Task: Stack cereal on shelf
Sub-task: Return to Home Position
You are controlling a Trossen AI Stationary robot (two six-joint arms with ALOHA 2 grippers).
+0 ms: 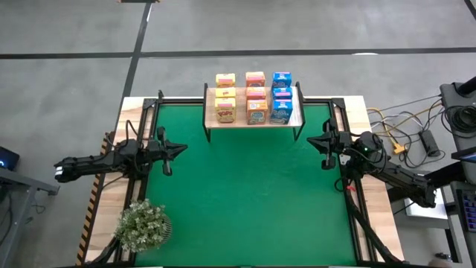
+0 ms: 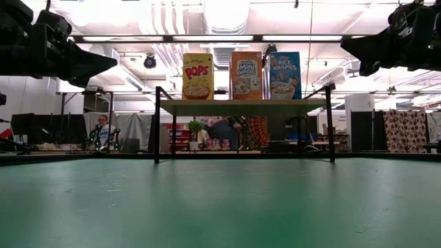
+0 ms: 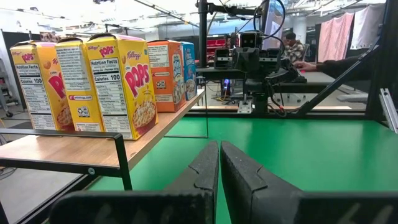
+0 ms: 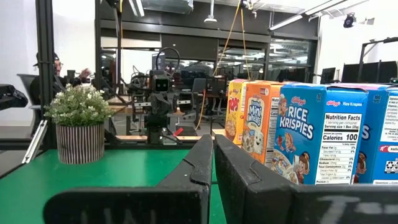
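Clenched shut, empty: left gripper (image 1: 181, 148), right gripper (image 1: 312, 140), flanking shelf (image 1: 239, 123). Could clip shelf swinging home, toppling lined-up cereal boxes (image 1: 255, 97).

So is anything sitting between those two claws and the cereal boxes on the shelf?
Nothing visible. The left gripper and right gripper hang over the green mat's sides, with only bare mat between them and the shelf holding the cereal boxes. The potted plant sits at a corner away from the shelf.

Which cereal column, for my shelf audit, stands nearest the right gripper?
The blue Rice Krispies boxes, at the shelf's end toward the right gripper; yellow Pops stand farthest.
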